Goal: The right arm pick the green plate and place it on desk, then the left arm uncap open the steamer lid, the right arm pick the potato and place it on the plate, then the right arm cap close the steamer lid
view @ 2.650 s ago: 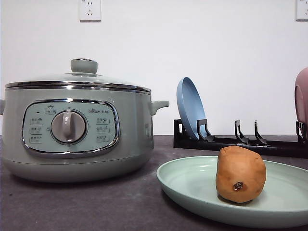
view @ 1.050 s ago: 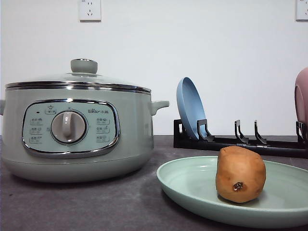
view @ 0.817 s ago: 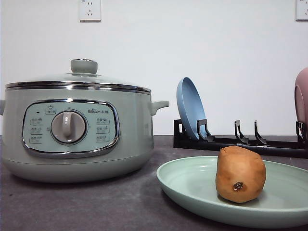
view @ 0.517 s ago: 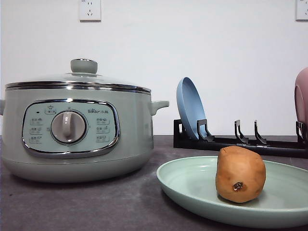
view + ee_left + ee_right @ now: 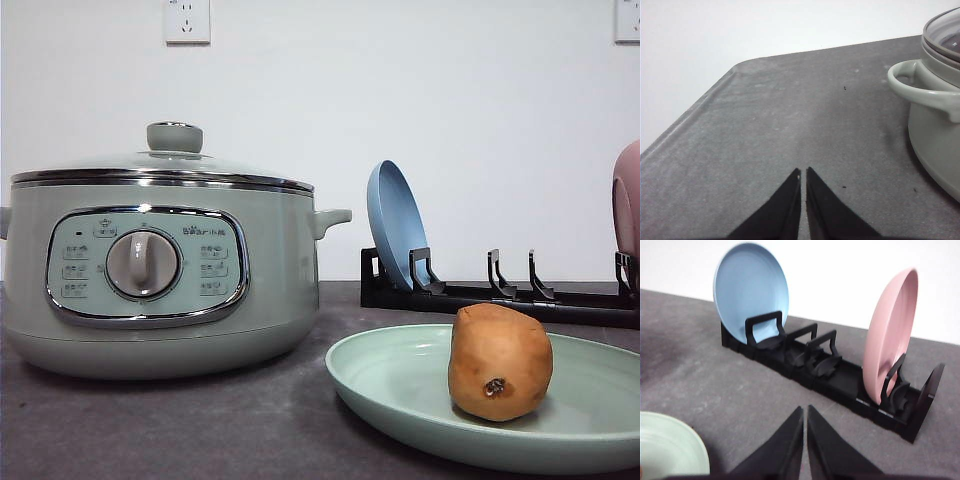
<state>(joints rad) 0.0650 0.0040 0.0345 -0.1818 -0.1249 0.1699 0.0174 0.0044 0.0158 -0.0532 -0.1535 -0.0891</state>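
1. While the steamer (image 5: pixel 160 275) is sitting at the left of the front view, the steamer lid (image 5: pixel 165 165) is resting flat on its rim, so the closing step looks done.
2. Beside that pot, in the left wrist view, the left claw (image 5: pixel 803 172) is hanging over bare worktop (image 5: pixel 790 120) with its jaws together, holding nothing.
3. Right of centre in the front view, the blue plate (image 5: pixel 397 225) is standing in the black rack (image 5: pixel 500 298).
4. At lower right, the green plate (image 5: pixel 400 385) is lying on the worktop and carrying the potato (image 5: pixel 499 361).
5. Facing the rack and the pink plate (image 5: pixel 888 337), the right claw (image 5: pixel 805 411) is hovering closed and empty.
6. Judging from this, finishing well is meaning both arms keeping clear and disturbing nothing.
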